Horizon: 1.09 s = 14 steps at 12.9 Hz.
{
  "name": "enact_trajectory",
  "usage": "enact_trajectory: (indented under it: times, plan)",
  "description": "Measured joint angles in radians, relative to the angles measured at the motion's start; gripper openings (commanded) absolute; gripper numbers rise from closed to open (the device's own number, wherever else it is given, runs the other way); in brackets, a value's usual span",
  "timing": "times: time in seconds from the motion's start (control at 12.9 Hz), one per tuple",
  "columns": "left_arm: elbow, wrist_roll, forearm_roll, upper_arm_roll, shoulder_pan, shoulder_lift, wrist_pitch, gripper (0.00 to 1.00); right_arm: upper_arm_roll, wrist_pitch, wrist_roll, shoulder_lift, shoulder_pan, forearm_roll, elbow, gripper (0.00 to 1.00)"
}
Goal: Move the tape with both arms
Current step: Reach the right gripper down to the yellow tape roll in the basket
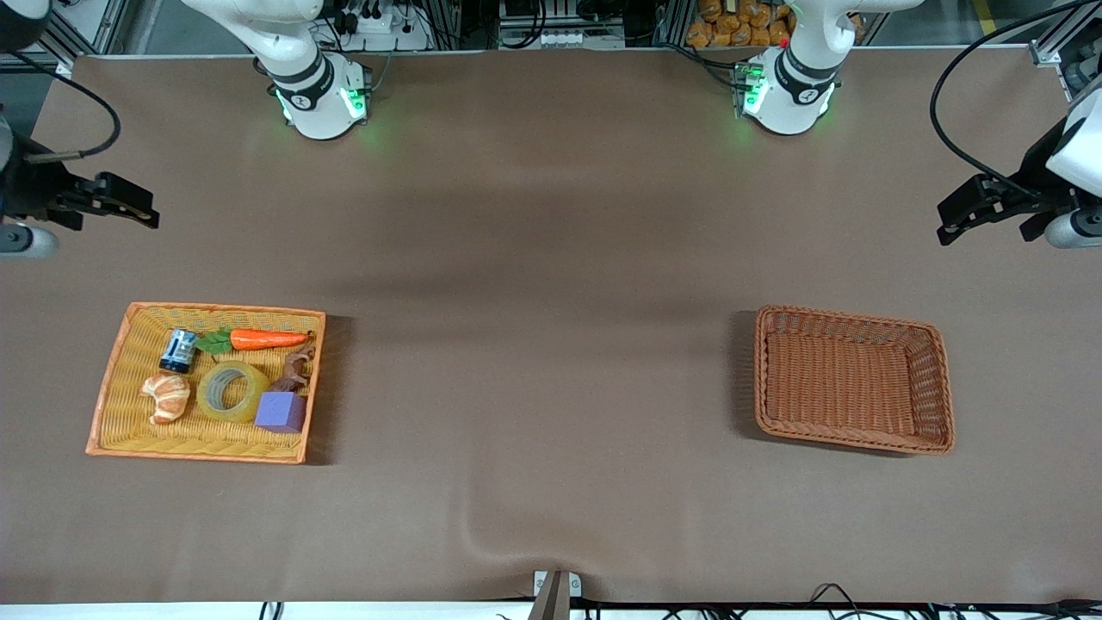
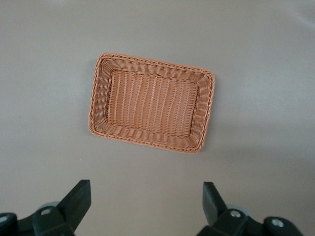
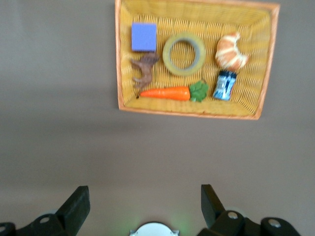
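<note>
The tape point(image 1: 231, 391) is a translucent yellowish ring lying flat in the yellow tray point(image 1: 120, 405) toward the right arm's end of the table; it also shows in the right wrist view point(image 3: 184, 53). My right gripper point(image 1: 129, 209) is open and empty, high over bare table at that end, well clear of the tray; its own view shows its jaws wide apart point(image 3: 144, 201). My left gripper point(image 1: 968, 211) is open and empty, high over the table's other end point(image 2: 146, 196), apart from the brown basket point(image 1: 934, 387).
In the yellow tray point(image 3: 246, 110) beside the tape lie a purple block point(image 1: 281, 412), a croissant point(image 1: 166, 397), a carrot point(image 1: 263, 339), a blue can point(image 1: 178, 350) and a brown figure point(image 1: 294, 372). The brown wicker basket point(image 2: 98, 105) holds nothing.
</note>
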Motion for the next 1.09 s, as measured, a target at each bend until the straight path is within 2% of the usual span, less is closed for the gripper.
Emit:
enact_trajectory:
  times: [0.16,0.39,0.54,0.85,1.09]
  plan:
    - [0.0,0.0,0.0,0.0,0.0,0.001,0.0,1.0,-0.004,0.012,0.001,0.106,-0.002,-0.005,-0.023,1.0]
    - [-0.001,0.0,0.0,0.0,0.0,0.002,-0.001,1.0,-0.042,0.164,0.0,0.316,-0.05,-0.039,-0.025,1.0]
    - [-0.001,0.0,0.0,0.0,0.0,0.002,-0.003,1.0,-0.074,0.271,0.0,0.413,-0.095,-0.054,-0.02,1.0]
    - [-0.001,0.0,0.0,0.0,0.0,0.002,-0.005,1.0,-0.109,0.43,0.027,0.509,-0.123,-0.058,-0.01,1.0]
    - [-0.001,0.0,0.0,0.001,0.0,0.002,-0.006,1.0,-0.103,0.548,0.19,0.558,-0.11,-0.057,-0.01,1.0]
